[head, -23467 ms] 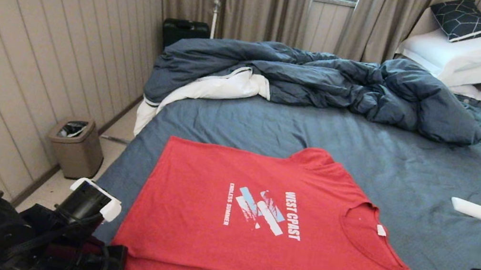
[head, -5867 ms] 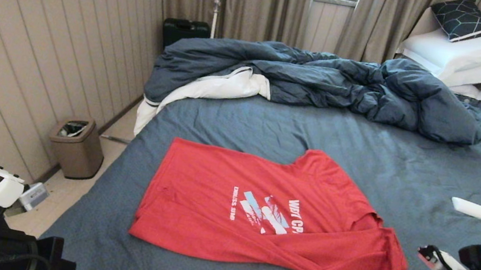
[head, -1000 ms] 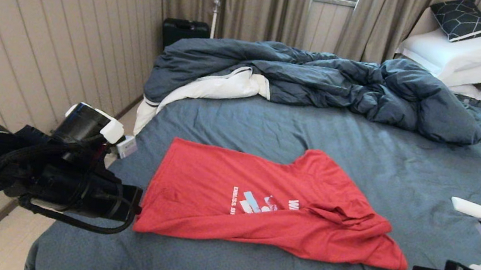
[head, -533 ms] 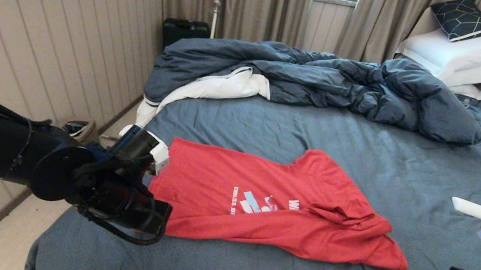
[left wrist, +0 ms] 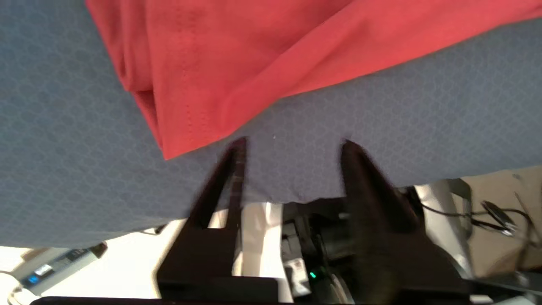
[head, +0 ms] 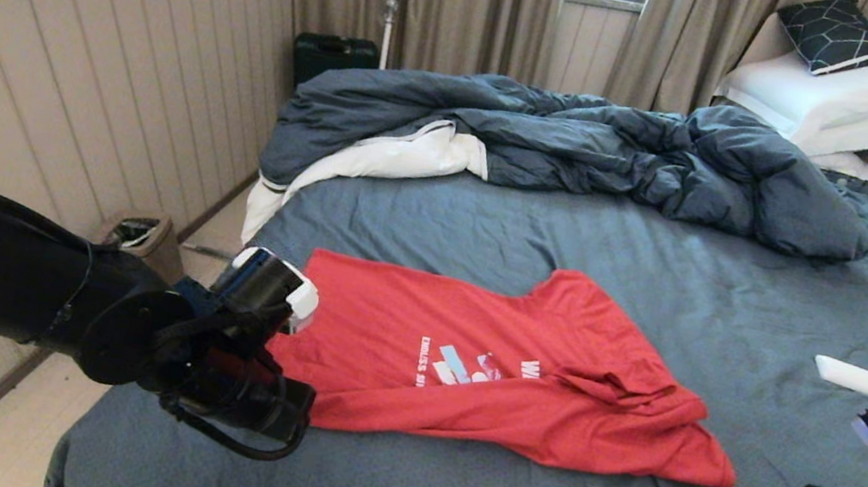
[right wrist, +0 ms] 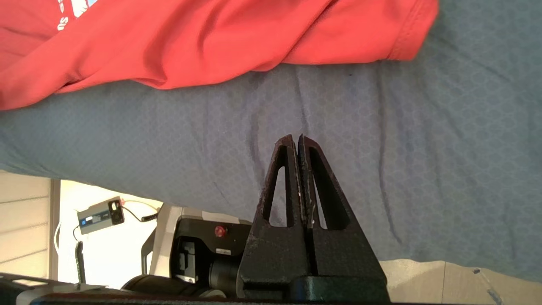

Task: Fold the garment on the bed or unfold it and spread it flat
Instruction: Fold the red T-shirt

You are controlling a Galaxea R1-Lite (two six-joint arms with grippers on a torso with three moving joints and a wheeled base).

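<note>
the sheet could be pinched instead of the garment by the parted left gripper; the right gripper is clenched empty.

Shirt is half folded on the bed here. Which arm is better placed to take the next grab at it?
Probably the left. The left gripper is open, right beside the T-shirt's hem corner on the bed. The right gripper is shut and stands off from the collar end.

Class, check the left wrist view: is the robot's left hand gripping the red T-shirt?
No: the left hand has its fingers spread over bare slate-blue bed sheet, beside the red T-shirt corner.
</note>
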